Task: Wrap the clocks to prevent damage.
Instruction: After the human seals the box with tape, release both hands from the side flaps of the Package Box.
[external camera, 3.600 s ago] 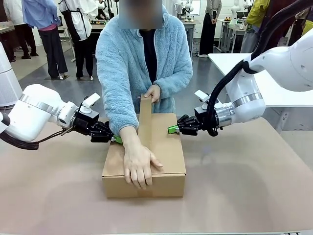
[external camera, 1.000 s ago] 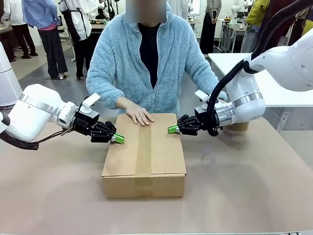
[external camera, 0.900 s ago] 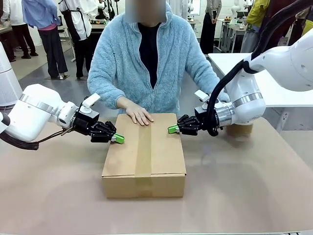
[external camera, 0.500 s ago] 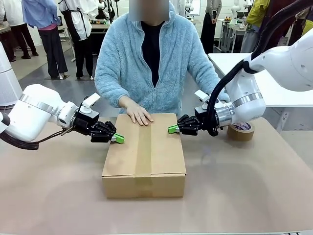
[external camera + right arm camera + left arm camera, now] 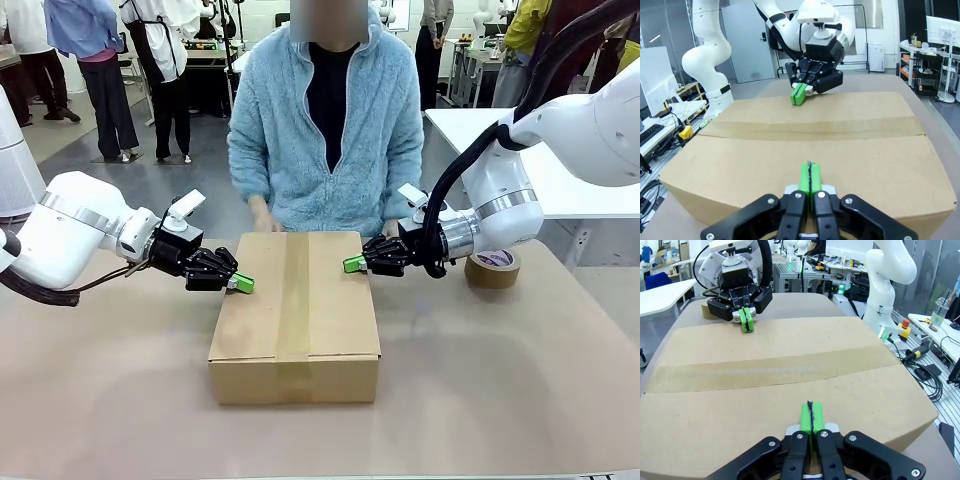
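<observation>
The clocks themselves could not be seen; judged to be inside the closed cardboard box, so their look could not be recorded. The box was plain brown, its flaps shut and a strip of brown tape running along the middle of the lid.

Handling judgement: the box looked stiff-walled and smooth-sided, likely somewhat heavy, its contents fragile (clocks). Best held by pressing on its two opposite short sides, or lifted from beneath.

Left pincer rested at the box's left top edge, green pads pressed together, holding nothing. Right pincer sat at the box's right top edge, pads likewise together and empty.

Tape roll lay on the desk right of the box, behind the right arm. The person stood behind the box's far edge.
</observation>
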Available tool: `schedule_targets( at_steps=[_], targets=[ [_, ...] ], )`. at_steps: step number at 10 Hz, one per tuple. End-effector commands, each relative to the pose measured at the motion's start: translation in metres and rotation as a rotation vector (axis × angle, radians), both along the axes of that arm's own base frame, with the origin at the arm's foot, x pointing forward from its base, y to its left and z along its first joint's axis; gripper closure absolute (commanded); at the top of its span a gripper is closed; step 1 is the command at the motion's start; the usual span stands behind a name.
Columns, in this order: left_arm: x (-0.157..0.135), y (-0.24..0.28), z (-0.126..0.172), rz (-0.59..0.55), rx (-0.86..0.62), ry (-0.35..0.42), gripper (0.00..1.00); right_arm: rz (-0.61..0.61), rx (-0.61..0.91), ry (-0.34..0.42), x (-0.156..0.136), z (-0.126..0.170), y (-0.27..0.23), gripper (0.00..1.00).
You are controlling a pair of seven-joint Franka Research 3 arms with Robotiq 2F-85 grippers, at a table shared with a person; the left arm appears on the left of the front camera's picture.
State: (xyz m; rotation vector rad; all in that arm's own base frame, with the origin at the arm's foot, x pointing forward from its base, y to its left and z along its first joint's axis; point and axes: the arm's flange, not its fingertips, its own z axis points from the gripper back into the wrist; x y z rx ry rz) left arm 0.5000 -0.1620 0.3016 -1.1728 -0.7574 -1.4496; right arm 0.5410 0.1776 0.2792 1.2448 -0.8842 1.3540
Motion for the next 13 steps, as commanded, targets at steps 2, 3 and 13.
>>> schedule_targets(
  at_steps=[2, 3, 13],
  targets=[
    [0.0, 0.0, 0.0, 0.0, 0.0, 0.0, 1.0, 0.0, 0.0, 0.0, 0.0, 0.0, 0.0, 0.99],
    [0.004, 0.005, 0.016, 0.017, 0.02, -0.014, 1.0, -0.025, -0.021, -0.015, 0.0, 0.017, -0.003, 0.99],
    [-0.063, 0.117, 0.247, 0.095, 0.58, -0.059, 1.0, -0.202, -0.654, -0.027, -0.123, 0.255, -0.029, 0.99]
  ],
)
